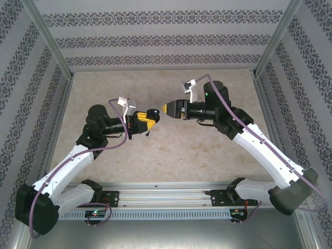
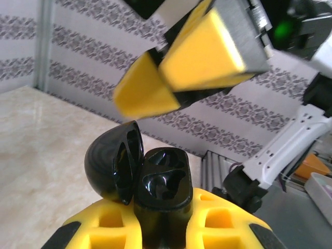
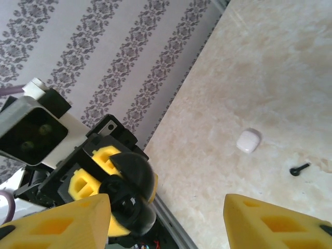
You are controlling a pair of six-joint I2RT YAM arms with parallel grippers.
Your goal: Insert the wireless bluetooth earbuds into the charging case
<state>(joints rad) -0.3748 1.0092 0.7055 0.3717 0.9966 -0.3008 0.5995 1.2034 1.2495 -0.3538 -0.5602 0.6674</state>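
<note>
left arm: elbow bent, forearm angled inward | left gripper: jaws clamped on open black charging case, tip pointing right | right arm: elbow bent, forearm angled inward | right gripper: jaws spread apart, tip facing left gripper, near it

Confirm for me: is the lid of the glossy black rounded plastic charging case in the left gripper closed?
No, the charging case held by the left gripper has its lid swung open, exposing the inner wells.
</note>
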